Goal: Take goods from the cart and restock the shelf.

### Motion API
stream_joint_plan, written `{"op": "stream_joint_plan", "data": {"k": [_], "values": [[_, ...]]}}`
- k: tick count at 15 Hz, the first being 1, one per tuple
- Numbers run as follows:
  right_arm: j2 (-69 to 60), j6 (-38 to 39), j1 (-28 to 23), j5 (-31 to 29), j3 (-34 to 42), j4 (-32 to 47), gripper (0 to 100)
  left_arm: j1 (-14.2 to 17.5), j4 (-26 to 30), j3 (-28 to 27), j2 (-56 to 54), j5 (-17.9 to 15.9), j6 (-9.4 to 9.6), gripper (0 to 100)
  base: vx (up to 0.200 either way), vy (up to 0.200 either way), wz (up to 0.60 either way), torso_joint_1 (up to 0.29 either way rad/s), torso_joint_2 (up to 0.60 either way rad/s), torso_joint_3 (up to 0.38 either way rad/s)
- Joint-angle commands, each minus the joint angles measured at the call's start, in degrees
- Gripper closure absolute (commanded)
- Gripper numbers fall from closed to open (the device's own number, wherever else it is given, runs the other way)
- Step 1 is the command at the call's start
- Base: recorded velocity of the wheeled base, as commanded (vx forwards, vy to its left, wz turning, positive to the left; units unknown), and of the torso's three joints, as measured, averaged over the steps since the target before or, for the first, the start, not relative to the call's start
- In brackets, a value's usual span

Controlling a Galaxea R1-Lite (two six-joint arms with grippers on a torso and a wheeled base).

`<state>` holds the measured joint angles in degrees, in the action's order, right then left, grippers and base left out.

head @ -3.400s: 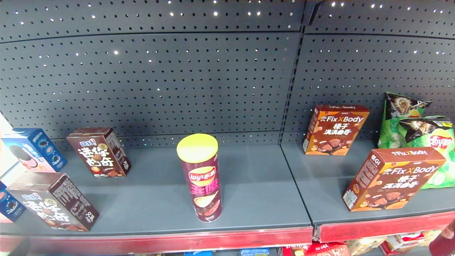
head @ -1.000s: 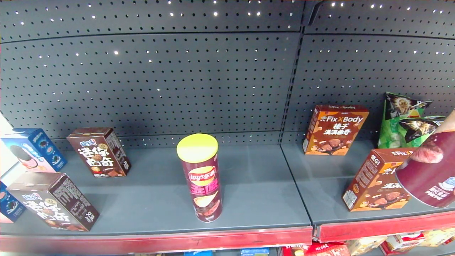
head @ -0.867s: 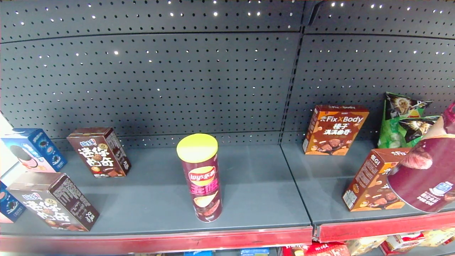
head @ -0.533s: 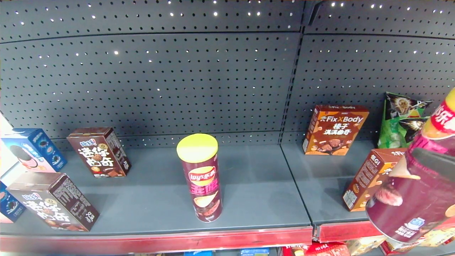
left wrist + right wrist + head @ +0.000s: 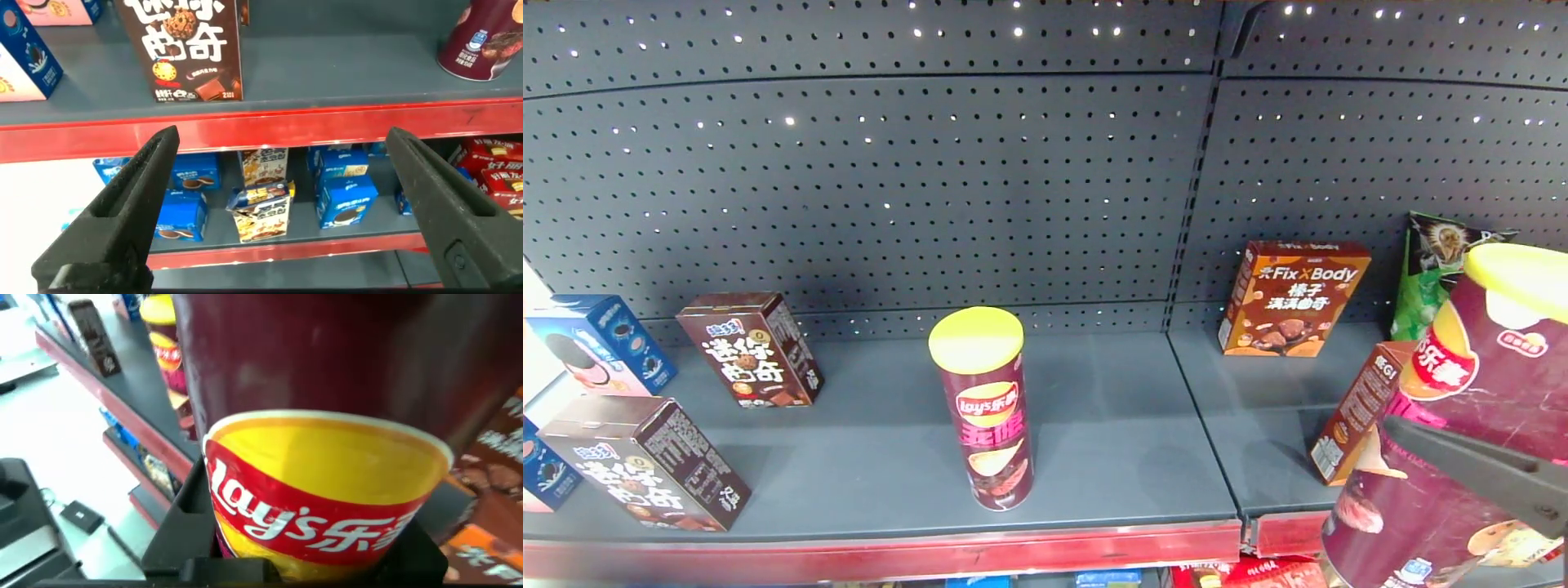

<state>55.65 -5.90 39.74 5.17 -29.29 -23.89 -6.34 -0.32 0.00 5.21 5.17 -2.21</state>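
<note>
Dark grey pegboard [image 5: 931,188] at the back, with a grey shelf [image 5: 1111,425] below it, red along the front edge and split by a seam into a left and a right section. Near the front of the left section, upright and well apart from its neighbours: the standing chip can [image 5: 988,408], maroon with a yellow lid. Farther left, two brown cookie boxes [image 5: 752,349], one behind the other, and blue cookie boxes [image 5: 600,343] at the far end. On the right section, an orange-brown box [image 5: 1294,298] upright near the back and a second orange-brown box [image 5: 1364,408] closer to the front, with green snack bags [image 5: 1429,278] against the pegboard. Low in front of that right section: the held chip can [image 5: 1462,433], tilted, yellow lid [image 5: 1515,278] up and away, base down past the red edge, hiding part of the nearer orange-brown box and the bags. Clamped around its middle by the right gripper [image 5: 306,539], one dark finger [image 5: 1470,465] lying across the maroon wall; contact with the shelf impossible to judge. Down on the left side, the left gripper [image 5: 282,143] with fingers spread wide and nothing between them, level with the red edge, facing small blue boxes [image 5: 343,196] on the lower shelf.
</note>
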Motion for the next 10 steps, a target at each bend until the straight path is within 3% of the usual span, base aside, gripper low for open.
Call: {"op": "stream_joint_plan", "data": {"k": [1,3,10], "values": [[1.57,-0.34,0.34,-2.09,2.14,-0.45,100,0.01,-0.03,0.00,0.16,0.10,0.01,0,0.000,0.000,0.00,0.000,0.00,0.000],[2.62,-0.16,1.04,-10.79,1.96,-0.45,100,0.01,-0.03,0.00,0.16,0.10,0.01,0,0.000,0.000,0.00,0.000,0.00,0.000],[8.51,3.26,-3.09,-8.51,-0.85,-3.79,100,0.01,-0.03,0.00,0.16,0.02,0.01,0,0.000,0.000,0.00,0.000,0.00,0.000]]}}
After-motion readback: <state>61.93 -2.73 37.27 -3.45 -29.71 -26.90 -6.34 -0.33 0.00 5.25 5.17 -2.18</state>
